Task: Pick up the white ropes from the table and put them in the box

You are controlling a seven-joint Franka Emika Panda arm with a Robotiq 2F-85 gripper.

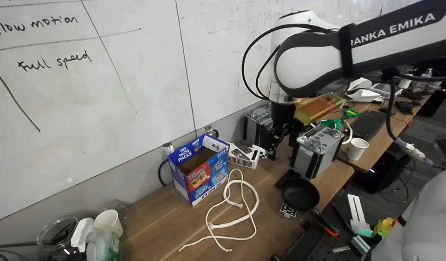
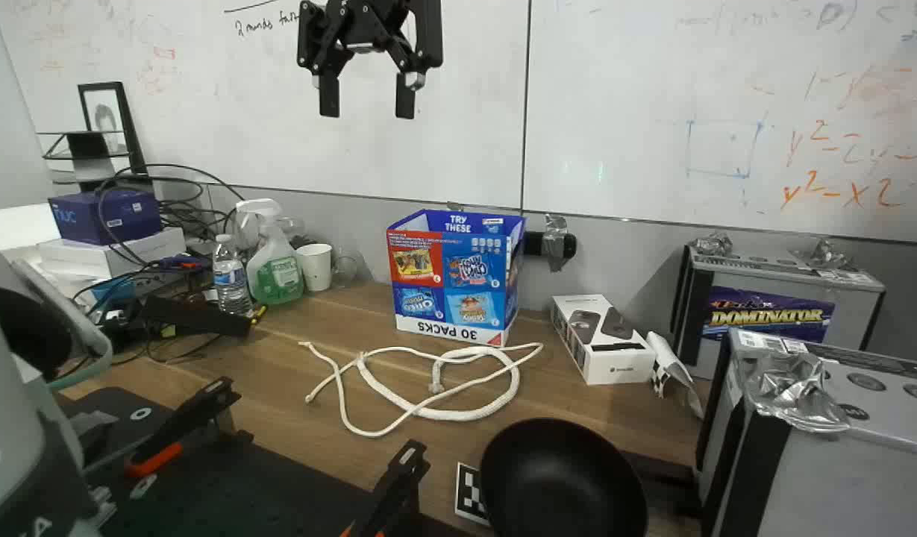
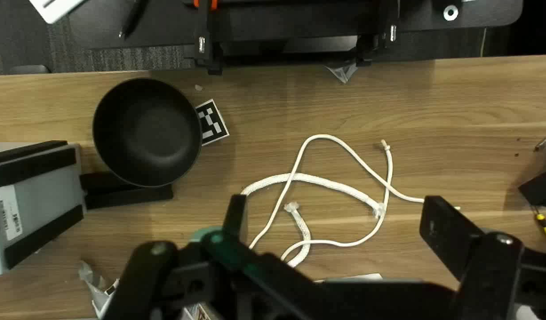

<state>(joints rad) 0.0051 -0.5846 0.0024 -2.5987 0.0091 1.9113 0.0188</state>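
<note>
The white ropes (image 1: 232,224) lie in loose loops on the brown table (image 1: 154,224), in front of the box; they also show in an exterior view (image 2: 458,415). One rope is thicker than the other. The blue box (image 1: 199,181) stands upright with its top open; it also shows in an exterior view (image 2: 451,287). My gripper (image 2: 367,112) is open and empty, high above the table. In the wrist view the ropes (image 3: 319,180) lie below and between the spread fingers (image 3: 334,204), and the gripper body hides part of them and most or all of the box.
A black pan (image 1: 299,194) sits near the table's front edge. Grey electronics units (image 1: 315,152) stand beside it. A white phone box (image 2: 603,339) lies beside the blue box. A spray bottle (image 2: 275,261) and white cup (image 2: 315,267) stand at the back. A whiteboard wall (image 2: 615,112) rises behind.
</note>
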